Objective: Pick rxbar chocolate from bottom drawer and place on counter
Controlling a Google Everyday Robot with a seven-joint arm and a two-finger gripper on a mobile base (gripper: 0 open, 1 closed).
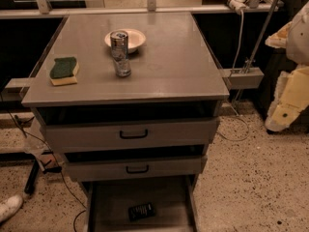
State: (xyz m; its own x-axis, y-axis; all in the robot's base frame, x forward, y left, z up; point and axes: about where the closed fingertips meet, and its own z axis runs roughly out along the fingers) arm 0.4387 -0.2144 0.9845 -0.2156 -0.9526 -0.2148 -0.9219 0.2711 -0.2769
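The rxbar chocolate point(141, 211) is a small dark flat bar lying on the floor of the open bottom drawer point(111, 202), near its front middle. The counter point(178, 66) is the broad grey top of the cabinet above. Pale arm parts point(289, 95) show at the right edge, beside the cabinet and well above and to the right of the bar. My gripper is in view at the right edge.
On the counter stand a white bowl point(134, 36), a metal can point(119, 43) with a small shiny object point(122, 68) in front, and a green-and-yellow sponge point(63, 70) at the left. Two upper drawers point(133, 134) stand slightly open. A shoe point(9, 208) and cables lie on the floor at the left.
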